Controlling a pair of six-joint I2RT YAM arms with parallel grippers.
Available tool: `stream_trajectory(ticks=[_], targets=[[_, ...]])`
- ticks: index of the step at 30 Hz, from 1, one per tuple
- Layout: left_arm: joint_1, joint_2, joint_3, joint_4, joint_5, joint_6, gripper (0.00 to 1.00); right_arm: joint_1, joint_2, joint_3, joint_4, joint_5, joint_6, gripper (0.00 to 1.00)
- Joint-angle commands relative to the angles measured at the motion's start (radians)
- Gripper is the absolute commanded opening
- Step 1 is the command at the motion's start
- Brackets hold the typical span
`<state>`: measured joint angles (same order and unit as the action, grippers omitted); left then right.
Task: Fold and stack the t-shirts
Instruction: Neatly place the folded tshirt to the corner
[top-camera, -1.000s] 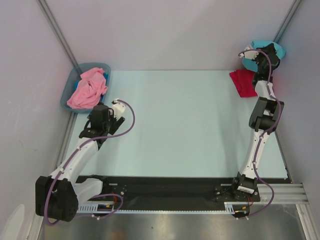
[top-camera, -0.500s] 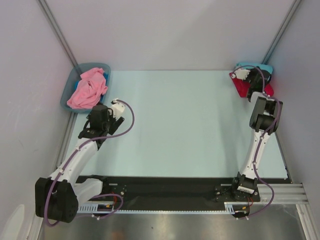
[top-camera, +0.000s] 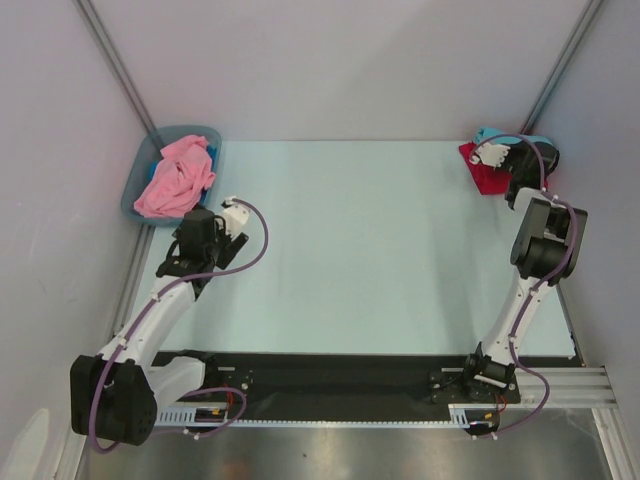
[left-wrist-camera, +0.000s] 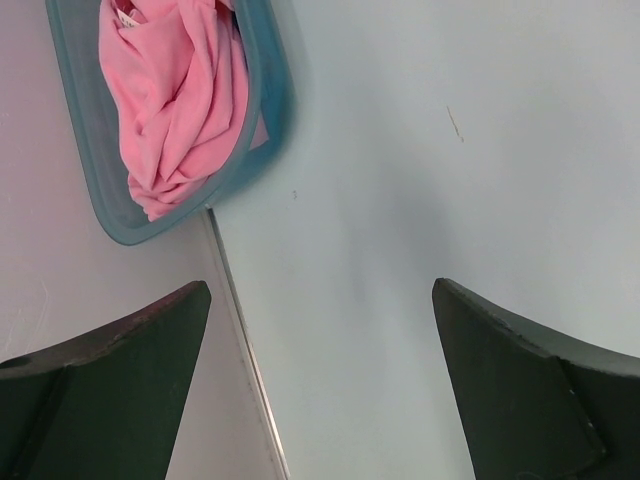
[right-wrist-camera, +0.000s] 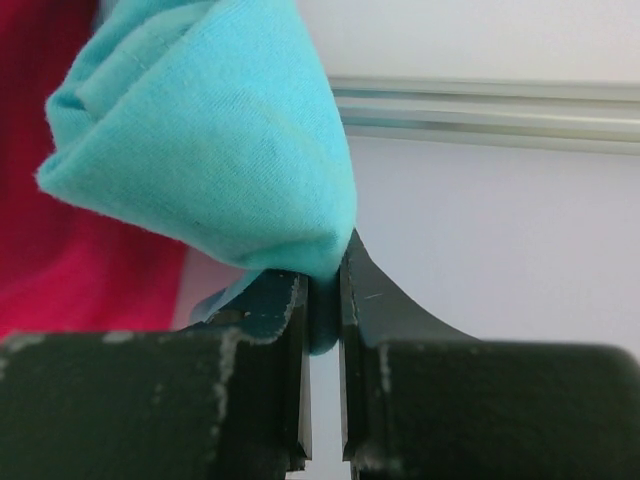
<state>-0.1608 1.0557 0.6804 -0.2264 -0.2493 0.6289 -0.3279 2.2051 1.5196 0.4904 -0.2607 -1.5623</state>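
Right pincer (right-wrist-camera: 322, 278), tight on teal t-shirt (right-wrist-camera: 210, 130), now lower over red t-shirt (top-camera: 487, 173); left pincer (left-wrist-camera: 320, 290) agape, unmoved.

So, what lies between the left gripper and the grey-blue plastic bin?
The left wrist view shows only bare table and its edge between the left gripper and the grey-blue plastic bin.

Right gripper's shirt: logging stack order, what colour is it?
Teal t-shirt, clearest in the right wrist view.
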Motion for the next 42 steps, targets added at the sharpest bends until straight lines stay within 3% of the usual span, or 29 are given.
stream_trajectory(ticks=[1,19,21,22,25,29,37,39,41,42], targets=[[0.010,-0.013,0.019,0.027,0.024,0.000,1.00,-0.008,-0.074,-0.012,0.004,-0.015,-0.039,0.00],[0.014,-0.066,0.002,0.025,-0.010,0.035,1.00,-0.013,-0.107,-0.111,-0.121,0.031,-0.116,0.00],[0.014,-0.066,0.005,0.027,-0.008,0.032,1.00,-0.013,-0.108,-0.111,-0.139,0.041,-0.125,0.22],[0.014,-0.066,0.005,0.029,-0.008,0.031,1.00,-0.014,-0.110,-0.117,-0.141,0.054,-0.131,0.41],[0.014,-0.068,0.001,0.030,-0.010,0.032,1.00,-0.017,-0.126,-0.136,-0.156,0.072,-0.150,0.68],[0.015,-0.069,-0.001,0.036,-0.010,0.035,1.00,-0.019,-0.168,-0.142,-0.292,0.078,-0.139,0.78],[0.020,-0.060,0.011,0.038,-0.004,0.029,1.00,-0.017,-0.317,-0.197,-0.484,0.066,-0.148,0.81],[0.021,-0.065,0.011,0.036,-0.005,0.031,1.00,-0.020,-0.369,-0.190,-0.598,0.045,-0.124,0.80],[0.021,-0.069,0.010,0.039,-0.002,0.028,1.00,-0.019,-0.399,-0.182,-0.584,0.003,-0.061,0.69],[0.021,-0.069,0.011,0.041,-0.001,0.025,1.00,-0.020,-0.407,-0.182,-0.544,-0.012,-0.024,0.55]])
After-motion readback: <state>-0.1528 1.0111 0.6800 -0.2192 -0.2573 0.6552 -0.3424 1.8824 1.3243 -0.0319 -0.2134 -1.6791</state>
